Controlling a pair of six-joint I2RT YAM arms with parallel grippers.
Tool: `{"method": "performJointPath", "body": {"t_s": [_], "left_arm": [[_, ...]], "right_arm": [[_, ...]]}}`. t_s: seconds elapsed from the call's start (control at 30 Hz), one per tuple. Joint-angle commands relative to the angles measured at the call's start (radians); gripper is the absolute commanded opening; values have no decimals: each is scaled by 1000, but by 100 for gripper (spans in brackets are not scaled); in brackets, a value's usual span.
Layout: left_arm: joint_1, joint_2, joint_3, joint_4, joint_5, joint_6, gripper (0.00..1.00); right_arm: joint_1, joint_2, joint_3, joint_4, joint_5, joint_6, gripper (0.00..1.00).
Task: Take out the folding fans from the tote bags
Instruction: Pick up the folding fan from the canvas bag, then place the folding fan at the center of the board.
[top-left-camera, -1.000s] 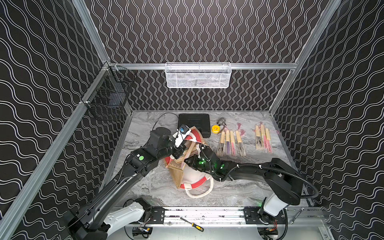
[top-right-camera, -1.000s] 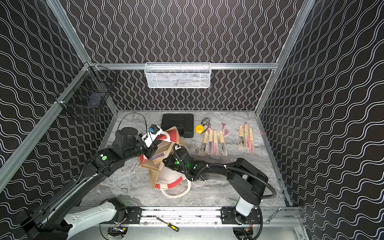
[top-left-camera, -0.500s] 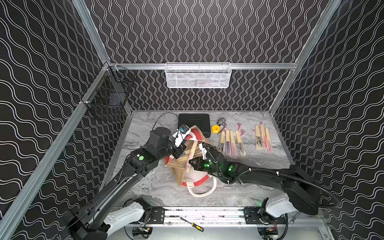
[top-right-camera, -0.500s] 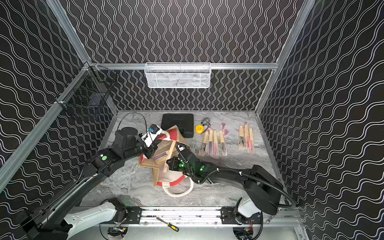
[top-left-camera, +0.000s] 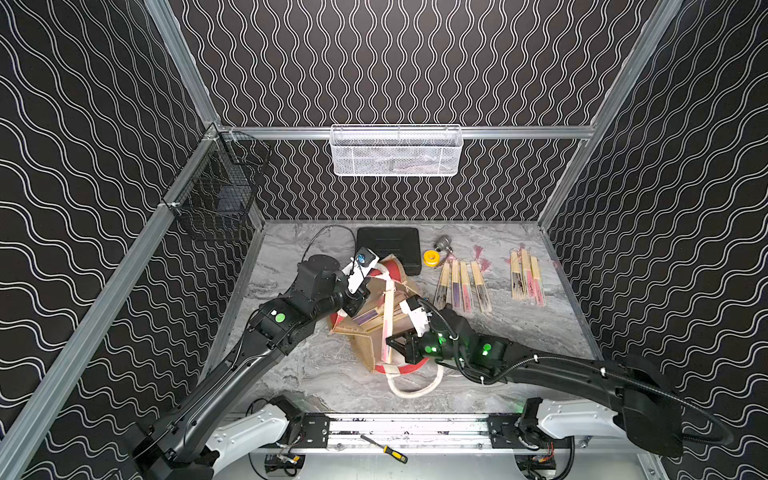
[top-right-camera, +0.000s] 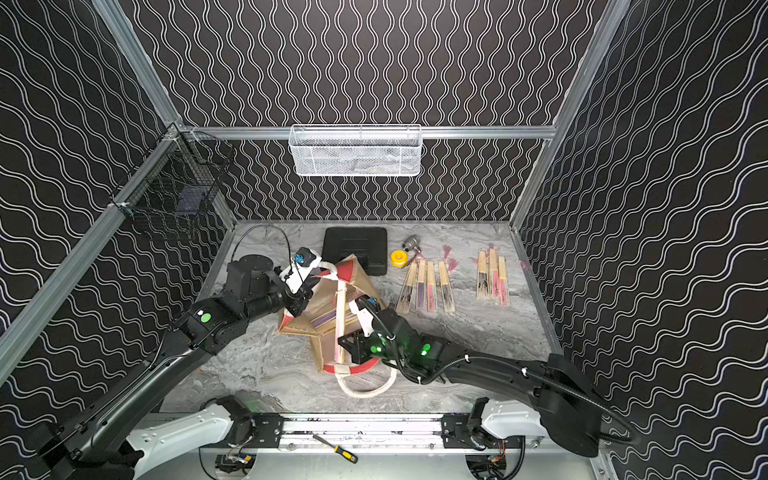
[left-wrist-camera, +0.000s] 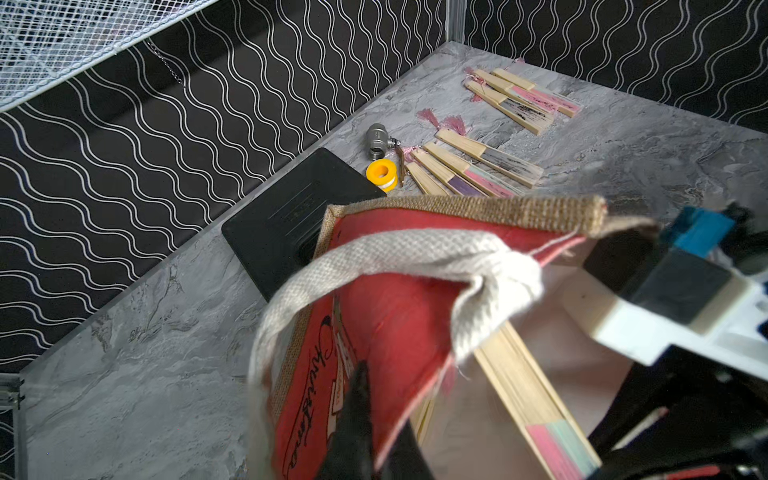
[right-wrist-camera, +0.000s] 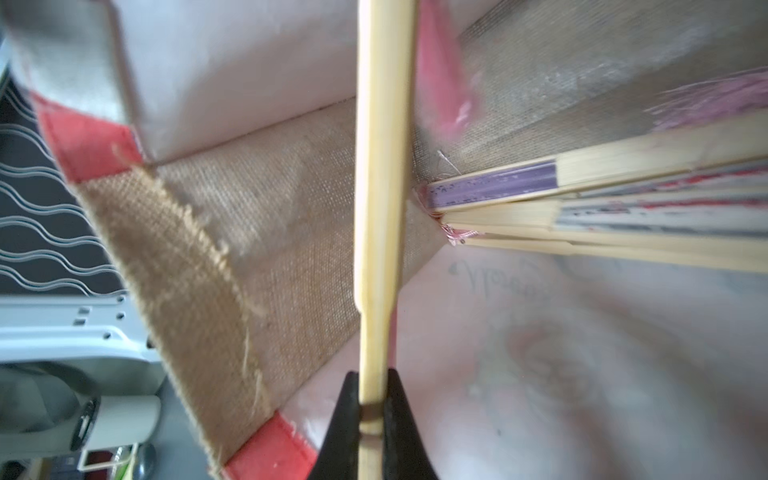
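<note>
The tote bag (top-left-camera: 365, 353) (top-right-camera: 320, 353) stands upright mid-table, mouth open upward. My left gripper (top-left-camera: 357, 299) (left-wrist-camera: 382, 419) is shut on the bag's red printed panel (left-wrist-camera: 399, 316) beside the white handle. My right gripper (top-left-camera: 392, 343) (right-wrist-camera: 371, 399) is shut on the end of one folding fan (right-wrist-camera: 380, 166) (top-left-camera: 388, 316), which stands across the bag's mouth. More fans (right-wrist-camera: 582, 199) (left-wrist-camera: 528, 374) lie inside on the white lining. Several fans (top-left-camera: 461, 286) (top-right-camera: 428, 286) lie on the table right of the bag, and three more (top-left-camera: 525, 276) lie farther right.
A flat black case (top-left-camera: 388, 245) sits behind the bag, with a yellow tape roll (top-left-camera: 431, 257) and a metal valve (top-left-camera: 444, 242) beside it. A white mesh basket (top-left-camera: 397, 151) hangs on the back wall, a black wire basket (top-left-camera: 216, 199) on the left wall. A screwdriver (top-left-camera: 384, 448) lies by the front rail.
My right gripper has drawn back toward the front with the fan in its jaws, and has risen a little. The left gripper keeps its hold, and the bag has shifted a little.
</note>
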Motion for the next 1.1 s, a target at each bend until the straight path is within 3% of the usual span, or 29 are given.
{"method": "performJointPath", "body": {"t_s": [0.0, 0.27, 0.8, 1.07], "left_arm": [[1, -4, 11, 39, -24, -21, 0], [1, -31, 11, 40, -101, -23, 0], [1, -15, 16, 33, -129, -23, 0], [2, -3, 11, 36, -121, -17, 0]], "right_arm": [[4, -46, -12, -25, -70, -106, 0], [4, -80, 19, -112, -158, -231, 0], [11, -244, 137, -259, -274, -348, 0], [9, -327, 203, -349, -175, -351, 0]]}}
